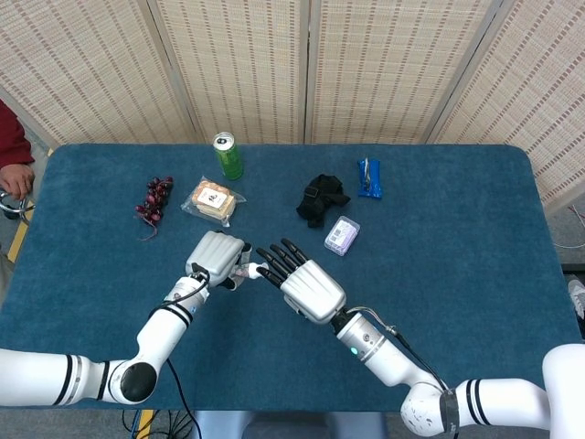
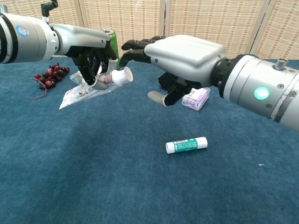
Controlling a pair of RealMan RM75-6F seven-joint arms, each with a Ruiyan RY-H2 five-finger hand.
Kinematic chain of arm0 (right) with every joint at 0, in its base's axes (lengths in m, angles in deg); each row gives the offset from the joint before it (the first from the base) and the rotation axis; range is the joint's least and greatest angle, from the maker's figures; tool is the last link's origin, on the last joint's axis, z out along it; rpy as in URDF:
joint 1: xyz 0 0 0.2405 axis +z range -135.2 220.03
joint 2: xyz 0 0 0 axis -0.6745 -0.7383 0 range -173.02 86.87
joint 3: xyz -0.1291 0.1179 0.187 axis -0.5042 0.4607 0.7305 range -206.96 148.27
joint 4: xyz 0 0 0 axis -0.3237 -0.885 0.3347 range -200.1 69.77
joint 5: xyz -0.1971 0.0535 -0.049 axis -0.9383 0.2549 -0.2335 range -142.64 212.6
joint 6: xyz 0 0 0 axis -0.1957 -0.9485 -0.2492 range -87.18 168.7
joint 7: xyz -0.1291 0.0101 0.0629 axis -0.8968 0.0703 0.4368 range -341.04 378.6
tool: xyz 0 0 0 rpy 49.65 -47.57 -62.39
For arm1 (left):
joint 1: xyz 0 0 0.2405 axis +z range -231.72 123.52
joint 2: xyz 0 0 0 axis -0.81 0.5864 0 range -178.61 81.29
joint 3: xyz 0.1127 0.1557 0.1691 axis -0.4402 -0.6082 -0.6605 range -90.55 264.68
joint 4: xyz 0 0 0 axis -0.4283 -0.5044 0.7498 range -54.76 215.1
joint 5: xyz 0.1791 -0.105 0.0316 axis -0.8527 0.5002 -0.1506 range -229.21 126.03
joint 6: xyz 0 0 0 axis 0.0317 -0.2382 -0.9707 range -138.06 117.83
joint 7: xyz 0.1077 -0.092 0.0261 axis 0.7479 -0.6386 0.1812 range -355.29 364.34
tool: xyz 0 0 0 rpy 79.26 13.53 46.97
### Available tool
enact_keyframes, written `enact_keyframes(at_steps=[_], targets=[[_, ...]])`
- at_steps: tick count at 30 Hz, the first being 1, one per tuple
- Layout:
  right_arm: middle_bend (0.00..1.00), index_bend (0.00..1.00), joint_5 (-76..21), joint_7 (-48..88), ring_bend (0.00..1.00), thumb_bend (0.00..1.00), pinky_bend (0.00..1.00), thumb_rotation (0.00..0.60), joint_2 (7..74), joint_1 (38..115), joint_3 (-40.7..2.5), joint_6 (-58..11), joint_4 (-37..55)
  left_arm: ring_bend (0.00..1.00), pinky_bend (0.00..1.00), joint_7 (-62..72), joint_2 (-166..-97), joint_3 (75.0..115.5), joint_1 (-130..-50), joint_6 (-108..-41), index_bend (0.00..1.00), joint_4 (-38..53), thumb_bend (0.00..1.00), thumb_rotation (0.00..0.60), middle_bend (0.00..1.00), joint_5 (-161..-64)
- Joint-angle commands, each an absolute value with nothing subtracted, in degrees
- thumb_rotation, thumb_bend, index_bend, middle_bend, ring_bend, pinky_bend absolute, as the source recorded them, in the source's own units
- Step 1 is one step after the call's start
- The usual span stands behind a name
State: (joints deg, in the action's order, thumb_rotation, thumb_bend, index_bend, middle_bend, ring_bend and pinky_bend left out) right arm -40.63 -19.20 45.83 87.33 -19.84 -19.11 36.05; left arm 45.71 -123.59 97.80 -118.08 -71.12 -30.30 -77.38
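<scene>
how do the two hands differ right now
The left hand is curled around a small white bottle, held above the table; the right hand holds nothing, its fingers stretched out toward that bottle. Both hover above the blue cloth, close together.
</scene>
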Motion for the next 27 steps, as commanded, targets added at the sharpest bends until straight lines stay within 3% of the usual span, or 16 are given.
enact_keyframes(at_steps=[1,27], targets=[[0.00,0.18,-40.5,-18.9,0.00,0.35,0.00,0.600,46.1,87.5,-19.8,-19.0,35.8,0.49,0.28,45.8,-123.7,97.7,-118.3,-71.4,0.61,-30.5,0.33,0.600,0.74,-77.3],[0.00,0.18,-38.3,-20.6,0.00,0.35,0.00,0.600,46.3,88.3,-20.9,-18.7,35.4,0.49,0.28,45.0,-122.4,97.2,-119.1,-71.7,0.61,-31.2,0.33,0.600,0.74,-77.0]])
